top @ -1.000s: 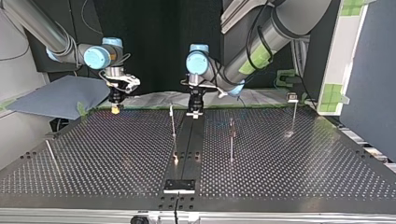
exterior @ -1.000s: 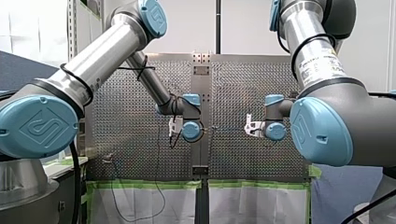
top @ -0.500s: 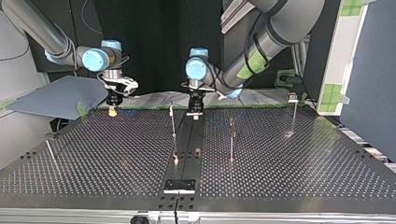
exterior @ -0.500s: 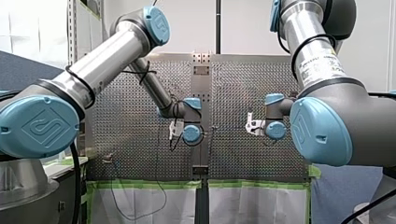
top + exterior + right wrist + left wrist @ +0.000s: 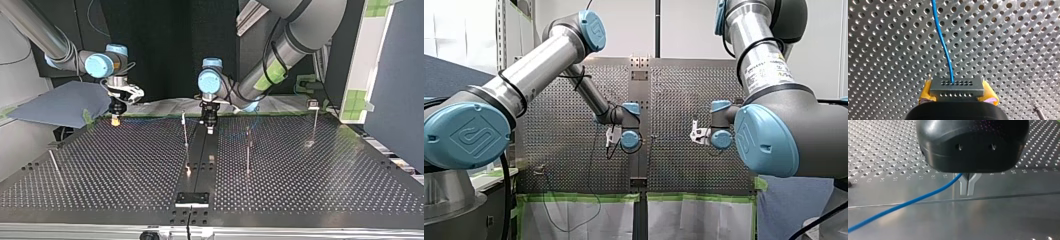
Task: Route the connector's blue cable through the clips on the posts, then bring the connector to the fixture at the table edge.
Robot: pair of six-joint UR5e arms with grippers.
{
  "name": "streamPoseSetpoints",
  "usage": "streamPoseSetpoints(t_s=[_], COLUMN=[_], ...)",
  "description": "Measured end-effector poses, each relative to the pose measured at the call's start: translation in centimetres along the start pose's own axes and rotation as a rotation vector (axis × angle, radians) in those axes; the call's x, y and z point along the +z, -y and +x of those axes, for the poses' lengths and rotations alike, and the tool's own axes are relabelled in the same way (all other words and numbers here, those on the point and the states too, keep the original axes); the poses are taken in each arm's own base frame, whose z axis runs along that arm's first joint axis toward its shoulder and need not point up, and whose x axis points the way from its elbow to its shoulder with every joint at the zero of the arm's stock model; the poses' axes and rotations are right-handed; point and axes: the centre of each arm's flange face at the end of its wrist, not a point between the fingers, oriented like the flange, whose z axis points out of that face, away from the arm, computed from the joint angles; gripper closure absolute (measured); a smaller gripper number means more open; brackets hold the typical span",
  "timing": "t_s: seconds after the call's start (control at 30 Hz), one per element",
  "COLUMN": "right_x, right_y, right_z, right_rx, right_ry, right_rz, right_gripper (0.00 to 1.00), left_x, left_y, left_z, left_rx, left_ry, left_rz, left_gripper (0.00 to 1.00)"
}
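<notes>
front: my left arm [image 5: 549, 65] comes in from the left, wrist over the plain centre strip of the bench [image 5: 684, 100]. my right arm [image 5: 764, 70] has its wrist well right of that strip. grippers and cable too small to read here

top: my right gripper [image 5: 115, 120] sits at the far left of the bench, yellow at its tip, low over the surface. my left gripper [image 5: 209, 125] is at far centre over the strip, just right of one of the posts [image 5: 185, 134]; more posts stand to the right and at near left. fixture [image 5: 191, 199] at the near edge, centre, well apart from both grippers. this view shows posts and fixture; finger gaps can't be told here

left wrist: metal fingers [image 5: 965, 185] pressed together, blue cable [image 5: 910, 201] pinched between them just under the gripper body. cable is thin, smooth, bright blue, and runs off at a diagonal above the strip

right wrist: connector [image 5: 957, 87] is a small grey block with two rows of holes, clamped between yellow pads [image 5: 926, 94]. cable leaves an off-centre hole in the row farther from the gripper body and heads away over the perforations with a slight bend
</notes>
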Motion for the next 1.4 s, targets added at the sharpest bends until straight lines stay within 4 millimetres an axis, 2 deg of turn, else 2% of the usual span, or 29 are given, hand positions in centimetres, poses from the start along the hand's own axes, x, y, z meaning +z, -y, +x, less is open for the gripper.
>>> streamPoseSetpoints(t_s=[1.03, 1.27, 1.4], right_x=[1.7, 2.3, 2.5], right_y=[-0.8, -0.7, -0.6], right_z=[0.9, -0.9, -1.2], right_rx=[0.016, 0.015, 0.016], right_ry=[-0.024, 0.018, 0.02], right_rz=[-0.009, -0.006, 0.0], right_gripper=[1.0, 1.0, 1.0], left_x=[0.2, 0.1, 0.0], left_y=[-0.6, -0.6, -0.6], left_z=[0.3, 0.3, 0.4], left_rx=[0.013, 0.015, 0.017], left_ry=[-0.024, -0.029, -0.033], left_rz=[-0.002, -0.001, -0.002], left_gripper=[0.93, 0.93, 0.93])
